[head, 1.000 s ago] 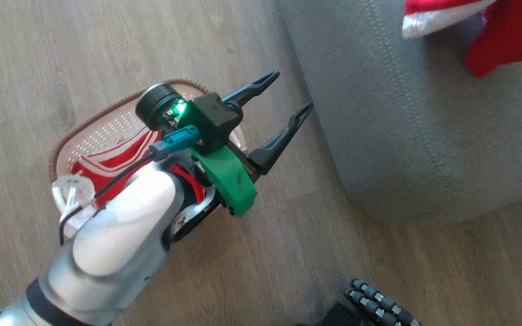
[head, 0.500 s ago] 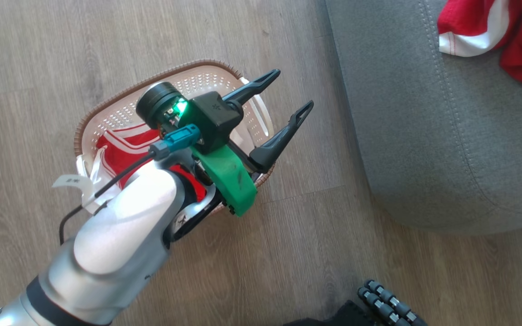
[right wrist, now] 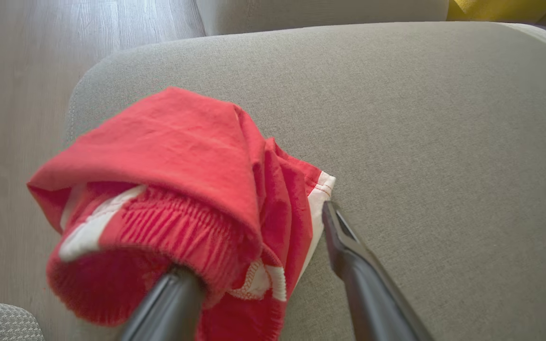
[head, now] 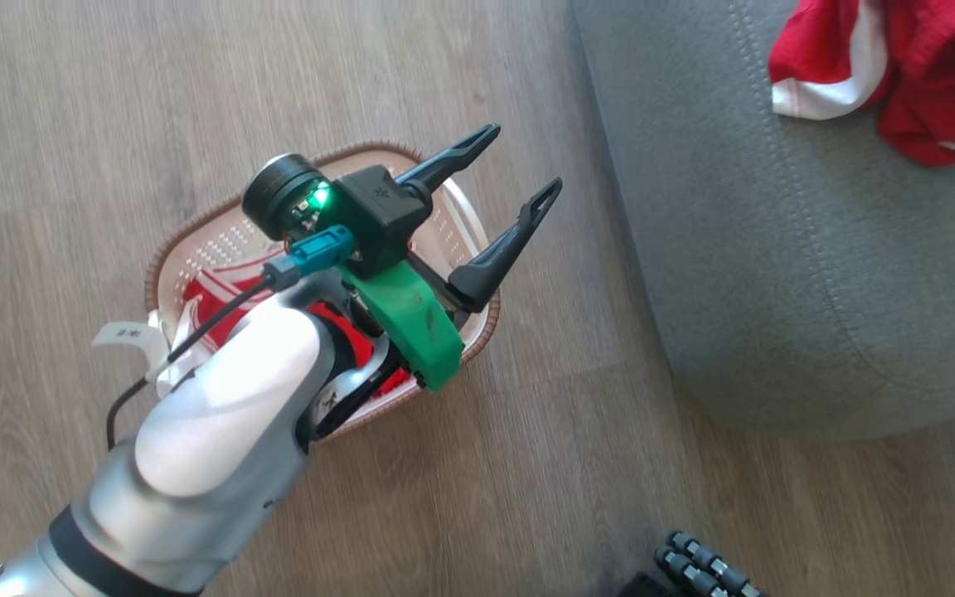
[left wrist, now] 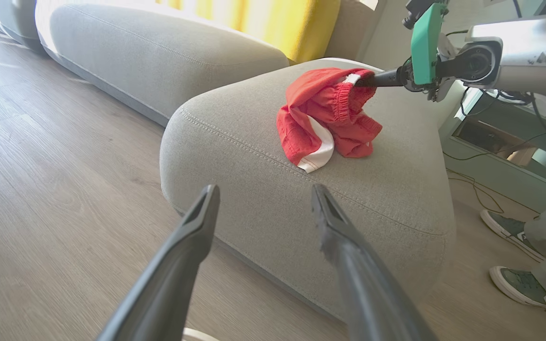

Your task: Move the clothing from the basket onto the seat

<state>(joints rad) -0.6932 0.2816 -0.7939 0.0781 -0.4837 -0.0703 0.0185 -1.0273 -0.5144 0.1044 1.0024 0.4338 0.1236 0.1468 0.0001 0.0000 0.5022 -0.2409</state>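
Red clothing has slumped into a heap on the seat since a second ago. Its right gripper is spread wide, cloth only draped on it, not pinched, so that's a drop-off. Meanwhile the left gripper hangs wide and empty over the basket, guessing it's lined up for the rest.

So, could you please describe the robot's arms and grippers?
The left forearm is silver-white, with a black cable into a teal plug, a green bracket and a green lamp. The left gripper has two long dark fingers with slotted tips. The right arm is silver with green.
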